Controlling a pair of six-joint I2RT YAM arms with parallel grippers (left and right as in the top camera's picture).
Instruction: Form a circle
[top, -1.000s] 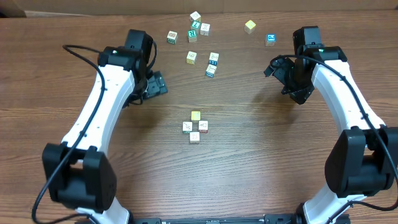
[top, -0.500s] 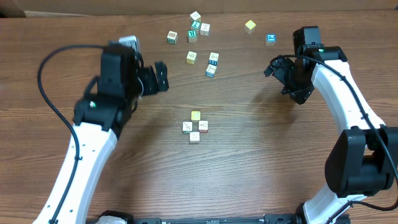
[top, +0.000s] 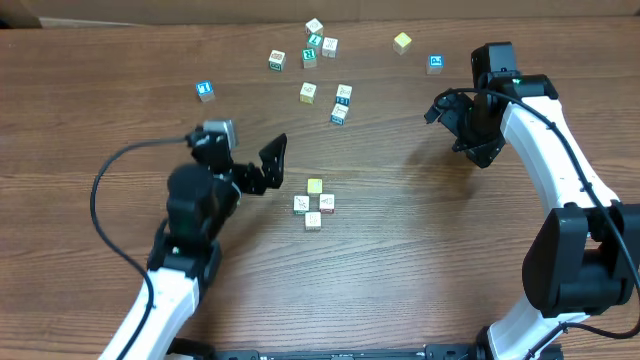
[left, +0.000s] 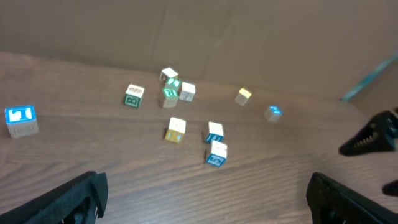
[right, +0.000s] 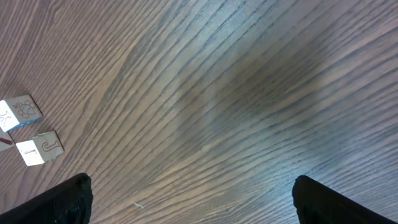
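The circle (top: 314, 203) is a tight cluster of small cubes at mid-table: a pale yellow cube (top: 315, 186) at the far side and three whitish ones around it. My left gripper (top: 265, 168) hangs open just left of the cluster, apart from it. In the left wrist view the left gripper (left: 206, 190) has only bare wood between its fingers, and the circle is out of frame. My right gripper (top: 460, 128) stands open at the right rear, far from the cluster. Nothing shows between the right gripper's (right: 189, 193) fingers either.
Loose cubes lie along the back: a blue-faced cube (top: 205, 90) at left, a green-faced group (top: 314, 40), a yellowish cube (top: 308, 92), two blue-sided cubes (top: 340, 104), a yellow-green cube (top: 402, 41) and a blue cube (top: 435, 63). Two whitish cubes (right: 18, 112) sit at the right wrist view's left edge.
My left arm has swung toward the near side, raising its open gripper a little and tilting it up. The blue-faced cube at back left is now uncovered. The right arm has not moved.
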